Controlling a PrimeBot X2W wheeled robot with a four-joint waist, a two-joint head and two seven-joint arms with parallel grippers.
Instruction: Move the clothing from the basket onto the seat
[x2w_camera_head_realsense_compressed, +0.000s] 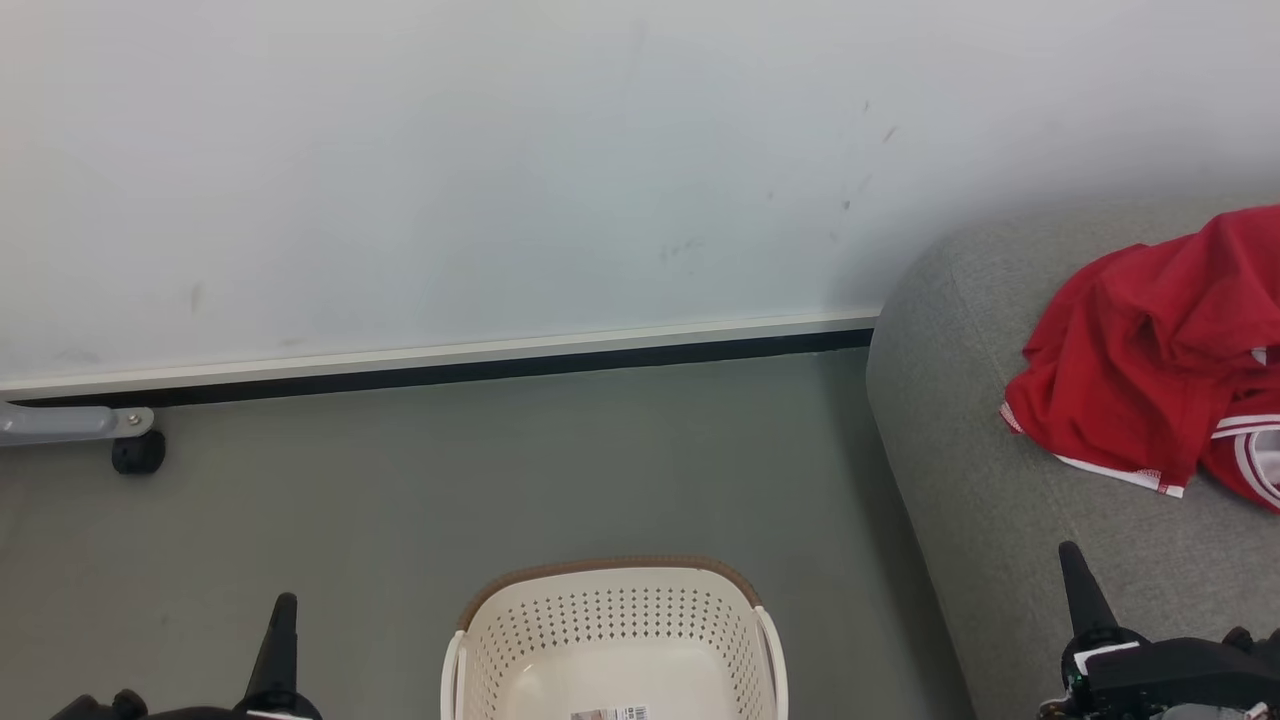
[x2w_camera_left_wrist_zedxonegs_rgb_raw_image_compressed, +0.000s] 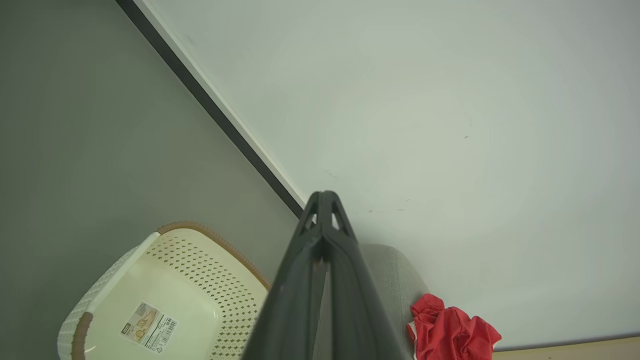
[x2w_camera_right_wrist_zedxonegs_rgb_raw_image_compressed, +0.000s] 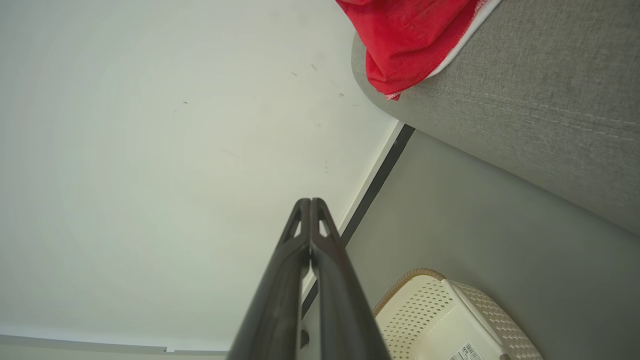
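The red clothing (x2w_camera_head_realsense_compressed: 1150, 370) with white trim lies bunched on the grey seat (x2w_camera_head_realsense_compressed: 980, 500) at the right. The cream basket (x2w_camera_head_realsense_compressed: 610, 610) with a brown rim stands on the floor at the bottom centre, its inside bare apart from a paper label (x2w_camera_head_realsense_compressed: 610, 713). My left gripper (x2w_camera_head_realsense_compressed: 283, 605) is shut at the lower left, left of the basket. My right gripper (x2w_camera_head_realsense_compressed: 1070, 555) is shut at the lower right, over the seat's front part, below the clothing. The left wrist view has the shut left gripper (x2w_camera_left_wrist_zedxonegs_rgb_raw_image_compressed: 324, 196), the basket (x2w_camera_left_wrist_zedxonegs_rgb_raw_image_compressed: 195, 260) and the clothing (x2w_camera_left_wrist_zedxonegs_rgb_raw_image_compressed: 450, 332). The right wrist view has the shut right gripper (x2w_camera_right_wrist_zedxonegs_rgb_raw_image_compressed: 310, 202), the clothing (x2w_camera_right_wrist_zedxonegs_rgb_raw_image_compressed: 410, 40), the seat (x2w_camera_right_wrist_zedxonegs_rgb_raw_image_compressed: 525, 110) and the basket (x2w_camera_right_wrist_zedxonegs_rgb_raw_image_compressed: 425, 305).
A white wall (x2w_camera_head_realsense_compressed: 500, 170) with a pale skirting and dark strip (x2w_camera_head_realsense_compressed: 450, 365) runs behind the grey floor (x2w_camera_head_realsense_compressed: 400, 500). A grey metal leg with a black castor (x2w_camera_head_realsense_compressed: 137, 452) sits at the far left by the wall.
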